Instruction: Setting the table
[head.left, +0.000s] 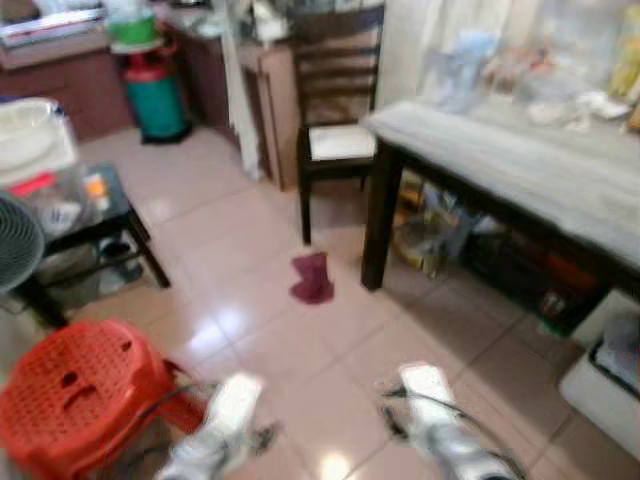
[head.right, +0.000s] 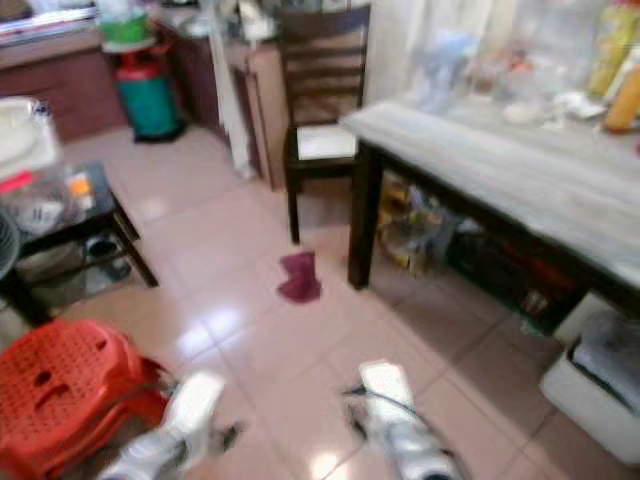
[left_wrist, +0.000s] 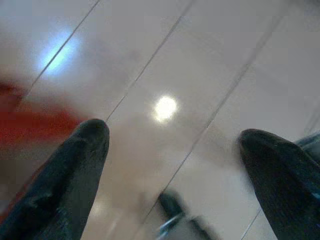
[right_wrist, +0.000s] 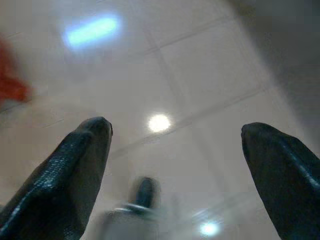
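Observation:
A dining table (head.left: 540, 165) with a pale grey top and dark legs stands at the right, with blurred bottles and packets along its far side. A dark wooden chair (head.left: 335, 140) with a white seat stands at the table's left end. Both arms hang low over the tiled floor. My left gripper (left_wrist: 175, 145) is open with only floor tiles between its fingers. My right gripper (right_wrist: 175, 145) is open too, above bare tiles. The silver arms (head.left: 225, 420) show at the bottom of the head views, which are blurred.
A red plastic stool (head.left: 75, 395) stands at the near left. A low black glass table (head.left: 85, 215) with clutter is behind it. A dark red object (head.left: 313, 278) lies on the floor by the table leg. Boxes and bags (head.left: 500, 255) sit under the table; a green gas cylinder (head.left: 155, 90) stands far back.

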